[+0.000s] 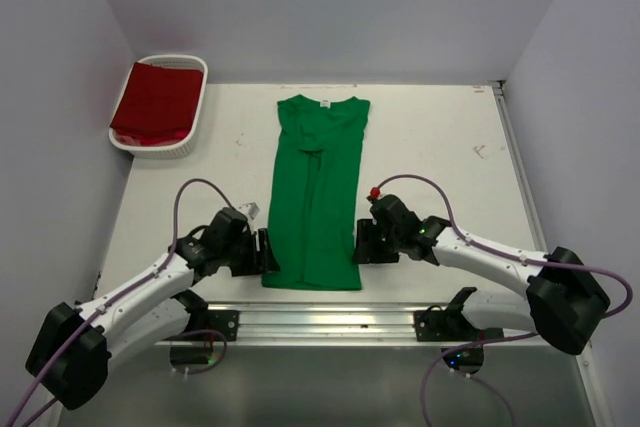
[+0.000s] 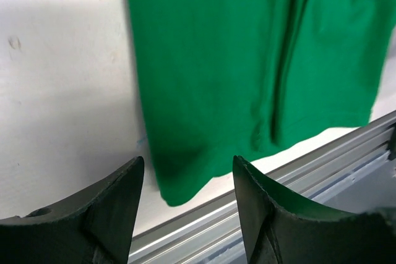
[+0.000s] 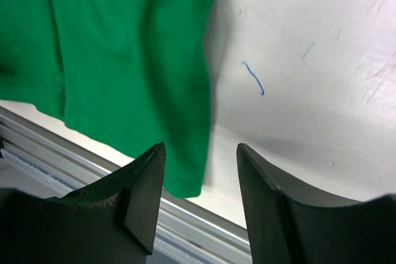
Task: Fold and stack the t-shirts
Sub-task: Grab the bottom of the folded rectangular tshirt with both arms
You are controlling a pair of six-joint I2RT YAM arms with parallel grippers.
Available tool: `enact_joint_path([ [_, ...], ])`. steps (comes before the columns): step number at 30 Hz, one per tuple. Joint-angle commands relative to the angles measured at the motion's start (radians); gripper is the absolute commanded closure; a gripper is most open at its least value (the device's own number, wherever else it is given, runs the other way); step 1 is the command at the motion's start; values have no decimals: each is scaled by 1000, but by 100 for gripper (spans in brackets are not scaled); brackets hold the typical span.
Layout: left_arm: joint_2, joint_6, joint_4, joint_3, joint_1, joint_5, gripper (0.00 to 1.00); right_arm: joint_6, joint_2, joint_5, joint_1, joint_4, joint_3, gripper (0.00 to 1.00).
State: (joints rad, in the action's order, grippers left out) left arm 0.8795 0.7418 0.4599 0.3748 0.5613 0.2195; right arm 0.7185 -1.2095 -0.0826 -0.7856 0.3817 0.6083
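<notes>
A bright green t-shirt [image 1: 315, 197] lies on the white table, folded lengthwise into a long strip, with its collar and white label at the far end. My left gripper [image 1: 268, 252] stands open just left of its near left hem corner. In the left wrist view that corner [image 2: 179, 183] shows between the spread fingers of the gripper [image 2: 189, 162], untouched. My right gripper [image 1: 360, 244] is open beside the near right hem corner, and in its wrist view the gripper [image 3: 202, 148] frames the shirt's edge [image 3: 124, 47]. A dark red t-shirt [image 1: 155, 102] lies in the basket.
The white slatted basket [image 1: 198, 75] stands at the back left corner. An aluminium rail [image 1: 330, 312] runs along the table's near edge, just below the shirt's hem. White walls close in the left, back and right sides. A small blue mark [image 3: 253, 78] is on the tabletop.
</notes>
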Motion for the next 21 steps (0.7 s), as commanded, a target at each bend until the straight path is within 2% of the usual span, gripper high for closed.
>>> enact_joint_path([
  [1, 15, 54, 57, -16, 37, -15, 37, 67, 13, -54, -20, -52, -42, 46],
  [5, 35, 77, 48, -25, 64, -34, 38, 99, 2, -86, -27, -99, -87, 46],
  [12, 122, 100, -62, -82, 94, -29, 41, 165, 2, -131, -52, -167, -145, 46],
  [14, 137, 108, -81, -82, 112, -43, 51, 183, 1, -131, -60, -182, -159, 46],
  [15, 153, 111, -92, -80, 117, -48, 63, 188, -2, -132, -67, -190, -162, 46],
  [17, 174, 113, -87, -68, 130, -61, 76, 197, -12, -132, -73, -208, -170, 46],
  [18, 179, 113, -87, -65, 135, -65, 89, 200, -16, -131, -81, -214, -170, 46],
  [19, 182, 113, -84, -62, 141, -66, 96, 200, -21, -131, -84, -219, -171, 46],
  [21, 184, 114, -76, -59, 146, -68, 100, 203, -28, -131, -89, -219, -171, 47],
])
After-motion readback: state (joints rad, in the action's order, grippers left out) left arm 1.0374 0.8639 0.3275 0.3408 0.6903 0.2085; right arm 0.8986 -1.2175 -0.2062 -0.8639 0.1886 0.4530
